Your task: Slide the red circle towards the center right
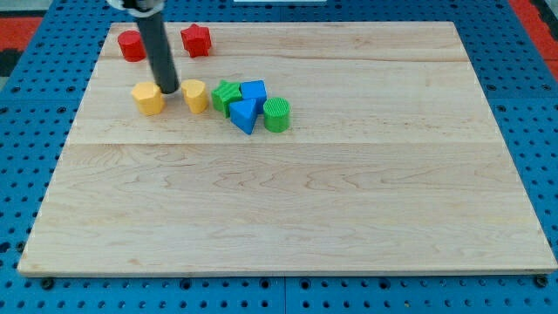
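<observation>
Wooden board [349,218] is lying flat w/ rod's tip [169,92] (plain end, no fingers to spread or pinch) sitting btwn two yellow blocks [149,98] [195,95], the red circle [132,45] resting just up-left of it, apart.

The board [288,192] is pale wood with visible grain, made of planks joined lengthwise, smooth and matt. The blue surface [532,87] around it looks like perforated sheet, dotted with holes. The rod [159,52] is dark and slightly glossy. The red circle [131,45] and the other blocks look like smooth, matt, solid-coloured pieces; the green cylinder [277,114] has ribbed sides.
</observation>
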Available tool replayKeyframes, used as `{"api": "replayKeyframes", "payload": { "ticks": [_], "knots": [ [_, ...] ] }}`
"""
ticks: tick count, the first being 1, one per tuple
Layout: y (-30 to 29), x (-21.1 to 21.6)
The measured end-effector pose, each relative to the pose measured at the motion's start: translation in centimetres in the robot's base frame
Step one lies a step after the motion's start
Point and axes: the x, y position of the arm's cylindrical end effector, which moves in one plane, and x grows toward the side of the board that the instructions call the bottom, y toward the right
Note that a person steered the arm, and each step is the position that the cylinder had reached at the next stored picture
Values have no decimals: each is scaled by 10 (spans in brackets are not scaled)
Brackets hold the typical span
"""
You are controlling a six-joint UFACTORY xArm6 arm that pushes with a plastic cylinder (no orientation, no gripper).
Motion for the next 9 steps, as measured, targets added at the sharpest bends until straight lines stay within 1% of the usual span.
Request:
{"api": "replayKeyframes", "payload": {
  "ticks": [1,2,3,4,5,6,7,9],
  "knots": [
    [-52,-35],
    [-79,-58],
    [-93,-61],
    [-98,-90],
    [-60,-106],
    [38,-98],
    [84,-61],
    [18,-88]
  ]
}}
